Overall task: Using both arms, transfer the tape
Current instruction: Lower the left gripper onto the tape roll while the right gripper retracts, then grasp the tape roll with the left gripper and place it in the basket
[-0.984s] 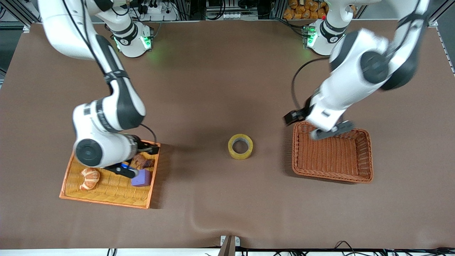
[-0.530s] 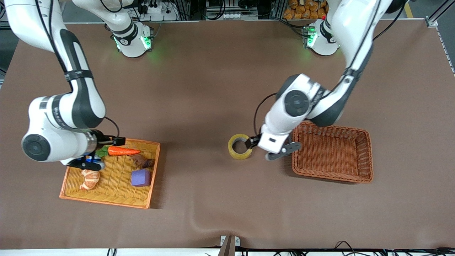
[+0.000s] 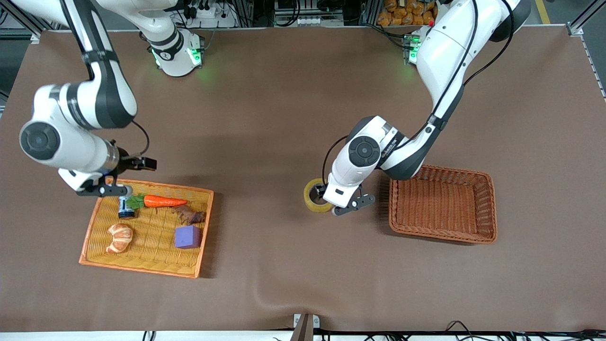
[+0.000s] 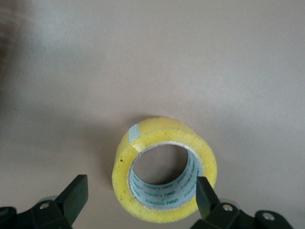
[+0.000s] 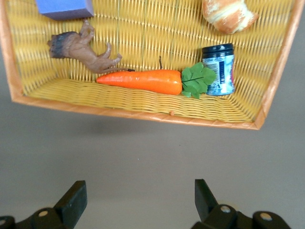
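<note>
- Tape (image 4: 164,169) lies flat on the bare cloth around the middle of the table, somewhat toward the front edge, ring hole facing up.
- Left gripper (image 4: 138,195) is low over it with its jaws spread wide: one finger (image 4: 204,195) is at the roll's rim on one side, the other stands clear of the roll on the other side. Nothing is held.
- I'd call this the pick-up step: the left arm is lining up on the roll and has not closed.
- Next it looks to need a short drop and a squeeze. Whether the nearer finger sits inside the hole or just above the rim I can't tell, so I can't say if it will pinch the wall or span the whole roll.
- In the front view the left wrist covers much of the tape (image 3: 313,198), and the fingertips are out of sight there.
- Brown basket (image 3: 442,233) sits empty beside the roll, toward the left arm's edge of the table.
- Right gripper (image 5: 136,198) is moving, wide open and empty, over the cloth just off the rim of the yellow tray (image 3: 142,271) near the right arm's edge.
- Tray holds a carrot (image 5: 140,81), a can (image 5: 218,70), a croissant (image 3: 119,237), a purple cube (image 3: 187,236) and a small brown animal toy (image 5: 83,47).
- Both wrist views cut the fingers off low down.
</note>
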`<state>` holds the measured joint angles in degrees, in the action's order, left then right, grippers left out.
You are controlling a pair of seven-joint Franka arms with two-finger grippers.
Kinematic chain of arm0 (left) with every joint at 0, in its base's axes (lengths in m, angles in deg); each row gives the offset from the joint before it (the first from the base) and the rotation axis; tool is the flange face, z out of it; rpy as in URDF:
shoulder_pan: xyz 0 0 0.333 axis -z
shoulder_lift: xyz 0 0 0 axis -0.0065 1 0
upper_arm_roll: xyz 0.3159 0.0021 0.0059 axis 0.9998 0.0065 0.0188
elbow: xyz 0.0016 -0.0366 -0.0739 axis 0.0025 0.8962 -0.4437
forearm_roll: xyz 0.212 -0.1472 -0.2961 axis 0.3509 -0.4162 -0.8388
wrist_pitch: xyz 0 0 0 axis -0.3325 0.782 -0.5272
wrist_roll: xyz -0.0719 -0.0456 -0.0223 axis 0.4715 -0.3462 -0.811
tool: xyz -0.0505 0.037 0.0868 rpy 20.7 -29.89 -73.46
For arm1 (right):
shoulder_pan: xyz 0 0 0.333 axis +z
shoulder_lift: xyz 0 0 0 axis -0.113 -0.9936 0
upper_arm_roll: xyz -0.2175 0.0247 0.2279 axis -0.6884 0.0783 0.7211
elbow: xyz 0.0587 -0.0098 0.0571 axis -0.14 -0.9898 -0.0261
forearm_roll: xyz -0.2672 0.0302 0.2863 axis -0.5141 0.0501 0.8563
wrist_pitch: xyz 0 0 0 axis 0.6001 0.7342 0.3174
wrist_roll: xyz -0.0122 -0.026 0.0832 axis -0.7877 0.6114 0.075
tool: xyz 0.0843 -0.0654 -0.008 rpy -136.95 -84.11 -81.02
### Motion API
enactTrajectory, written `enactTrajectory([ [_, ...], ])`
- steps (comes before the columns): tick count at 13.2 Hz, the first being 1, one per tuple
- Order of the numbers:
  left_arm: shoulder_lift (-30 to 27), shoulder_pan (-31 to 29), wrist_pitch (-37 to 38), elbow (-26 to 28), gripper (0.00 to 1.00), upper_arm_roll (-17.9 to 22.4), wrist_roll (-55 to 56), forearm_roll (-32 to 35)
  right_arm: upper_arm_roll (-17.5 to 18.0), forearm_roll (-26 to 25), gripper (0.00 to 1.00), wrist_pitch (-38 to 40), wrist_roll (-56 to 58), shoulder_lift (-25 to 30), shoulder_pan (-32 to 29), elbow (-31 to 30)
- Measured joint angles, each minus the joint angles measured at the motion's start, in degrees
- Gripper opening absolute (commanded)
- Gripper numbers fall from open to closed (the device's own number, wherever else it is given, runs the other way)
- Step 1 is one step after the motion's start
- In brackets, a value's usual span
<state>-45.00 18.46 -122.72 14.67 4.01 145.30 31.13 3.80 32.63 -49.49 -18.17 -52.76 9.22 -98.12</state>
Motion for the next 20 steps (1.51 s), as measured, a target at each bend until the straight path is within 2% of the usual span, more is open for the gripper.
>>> enactTrajectory([
  [4,0.6,0.3,0.1,2.0,0.65,0.1,0.0,0.0,0.0,-1.0,1.00,-0.5,3.4,7.6,0.0,-0.6],
  [6,1.8,0.5,0.1,2.1,0.23,0.1,0.0,0.0,-0.1,-1.9,1.00,-0.3,4.3,10.5,-0.6,-0.2],
  [7,2.2,0.6,0.1,2.1,0.08,0.1,0.0,0.0,-0.1,-2.0,1.00,1.0,4.4,11.6,-1.3,0.7],
  [8,2.4,0.6,0.1,2.1,0.00,0.1,0.0,0.0,-0.1,-2.0,1.00,3.5,4.3,12.1,-1.9,2.3],
  [11,2.5,0.4,0.0,1.6,0.00,0.2,0.0,0.0,-0.2,-1.8,1.00,11.0,1.9,12.4,-2.4,9.2],
  [13,1.2,-0.9,3.0,0.6,0.00,0.4,0.0,0.2,-0.2,-1.2,1.00,12.0,1.3,12.4,-2.5,11.6],
  [16,-5.2,-4.8,12.8,-0.3,0.00,0.4,-0.4,0.4,-0.2,-0.8,1.00,12.4,1.3,12.1,-3.2,13.8],
  [20,-15.3,-12.2,23.7,0.1,0.00,0.2,-4.4,0.4,-0.2,2.8,1.00,16.7,1.4,11.6,-4.5,16.3],
])
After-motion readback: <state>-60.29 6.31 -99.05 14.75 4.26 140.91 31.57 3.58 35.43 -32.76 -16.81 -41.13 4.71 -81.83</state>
